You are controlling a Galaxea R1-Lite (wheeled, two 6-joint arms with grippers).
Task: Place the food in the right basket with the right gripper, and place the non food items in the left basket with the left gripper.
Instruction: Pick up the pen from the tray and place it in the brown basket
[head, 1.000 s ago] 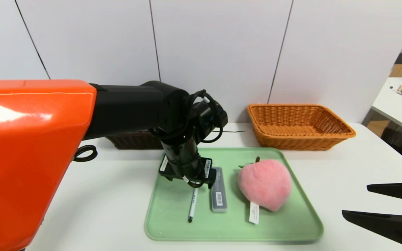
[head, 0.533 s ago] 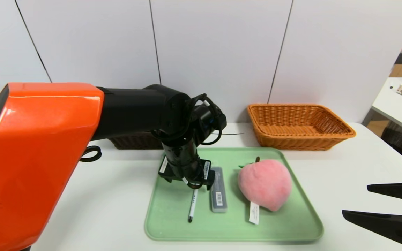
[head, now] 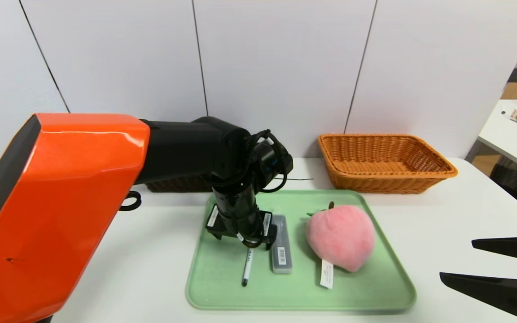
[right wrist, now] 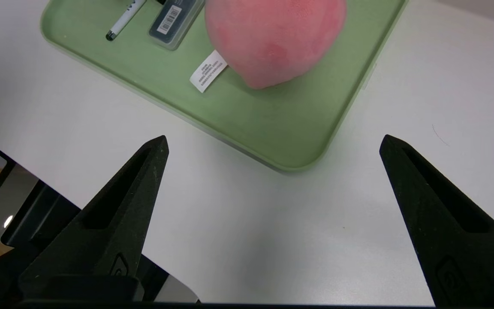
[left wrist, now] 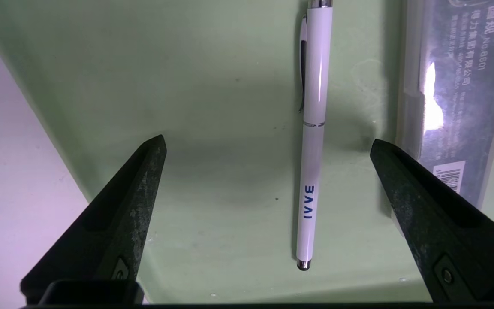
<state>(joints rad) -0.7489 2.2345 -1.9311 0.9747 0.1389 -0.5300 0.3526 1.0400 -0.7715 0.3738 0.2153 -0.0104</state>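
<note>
On the green tray (head: pixel 366 287) lie a white pen (head: pixel 247 268), a grey clear case (head: pixel 281 244) and a pink plush peach (head: pixel 340 237) with a white tag. My left gripper (head: pixel 245 238) hangs low over the pen's far end. In the left wrist view it (left wrist: pixel 267 140) stands open, the pen (left wrist: pixel 311 171) lying between its fingers but nearer the one beside the case (left wrist: pixel 448 86). My right gripper (head: pixel 457 258) is open over bare table to the right of the tray, holding nothing; the peach (right wrist: pixel 272 38) lies ahead of it (right wrist: pixel 273 137).
An orange wicker basket (head: pixel 384 163) stands at the back right. A dark brown basket (head: pixel 173 183) at the back left is mostly hidden behind my left arm. A side table (head: pixel 516 134) with boxes stands off to the far right.
My left gripper has come down a little toward the pen. The right arm and the things on the tray have not moved.
</note>
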